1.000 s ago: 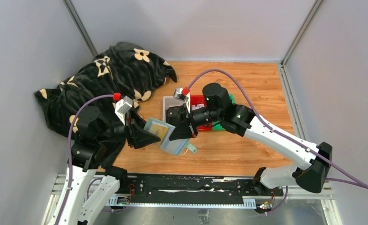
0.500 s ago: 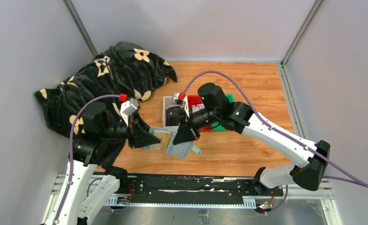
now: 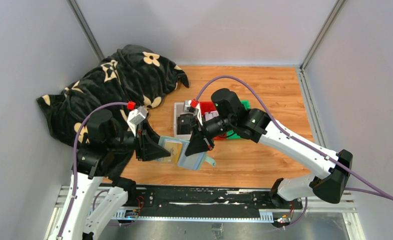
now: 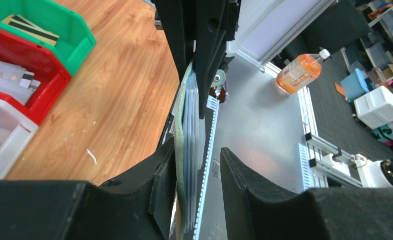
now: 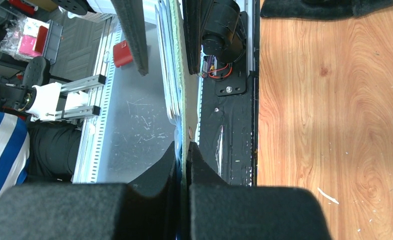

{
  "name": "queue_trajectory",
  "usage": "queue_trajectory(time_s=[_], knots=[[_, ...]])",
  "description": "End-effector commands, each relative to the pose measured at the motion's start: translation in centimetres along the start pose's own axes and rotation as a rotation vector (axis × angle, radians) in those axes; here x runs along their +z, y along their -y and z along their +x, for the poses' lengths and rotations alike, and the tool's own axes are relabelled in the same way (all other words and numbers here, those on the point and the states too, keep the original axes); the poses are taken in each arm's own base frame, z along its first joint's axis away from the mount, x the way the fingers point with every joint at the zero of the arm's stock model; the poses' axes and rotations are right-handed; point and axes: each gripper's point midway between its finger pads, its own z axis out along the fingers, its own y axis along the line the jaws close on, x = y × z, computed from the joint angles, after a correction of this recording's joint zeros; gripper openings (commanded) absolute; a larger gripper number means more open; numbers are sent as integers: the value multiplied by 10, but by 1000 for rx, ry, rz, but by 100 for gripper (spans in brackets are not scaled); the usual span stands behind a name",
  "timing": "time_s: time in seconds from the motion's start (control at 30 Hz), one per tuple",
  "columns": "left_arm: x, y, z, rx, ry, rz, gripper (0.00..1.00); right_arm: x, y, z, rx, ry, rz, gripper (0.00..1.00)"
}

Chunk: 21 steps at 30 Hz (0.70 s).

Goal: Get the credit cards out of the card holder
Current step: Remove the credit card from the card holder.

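The card holder (image 3: 190,160) hangs open above the wooden table (image 3: 264,85), near its front edge, carried between the two arms and clear of the boards. Its paler teal inside faces up toward the overhead camera, a gold-yellow card (image 3: 171,148) sits in the left half, and a small tab (image 3: 210,161) sticks out at the lower right. The right gripper (image 3: 198,146) comes in from the right and pinches the holder's right part. Its wrist view shows the right gripper (image 5: 183,160) with both pads pressed together on the thin green edge of the card holder (image 5: 178,60), which runs away from the camera edge-on. The left gripper (image 3: 161,150) meets the holder from the left. In the left wrist view the left gripper (image 4: 197,165) has its jaws partly apart, straddling the edge of the card holder (image 4: 186,150). The holder's green outer skin lies against one finger (image 4: 159,170), while a clear gap separates its pale inner leaves from the other, so nothing is clamped there. Behind the grippers, toward the middle of the table, three trays stand side by side and touching: a white tray (image 3: 176,112), a red tray (image 3: 212,106) and a green tray (image 3: 246,105). The left wrist view shows a black-and-yellow card (image 4: 31,27) lying in the green tray (image 4: 69,42). A black blanket (image 3: 114,85) with cream flowers is heaped over the table's far left corner, well apart from the holder.
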Motion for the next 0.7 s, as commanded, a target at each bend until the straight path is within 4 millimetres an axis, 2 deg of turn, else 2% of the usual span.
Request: queue_trajectory(time_s=[0.0, 0.17, 0.37, 0.6, 0.67], knots=[[-2, 10, 3, 2, -5, 30, 41, -8, -16, -22, -78, 60, -36, 0], [-2, 8, 8, 20, -7, 29, 32, -8, -18, -22, -84, 59, -46, 0], [-2, 8, 12, 12, -13, 41, 27, -9, -22, -22, -89, 58, -64, 0], [-1, 1, 7, 9, -1, -7, 1, -4, -28, -28, -99, 74, -98, 0], [-1, -4, 5, 0, 3, -34, 0, -2, -26, -29, -92, 84, -92, 8]])
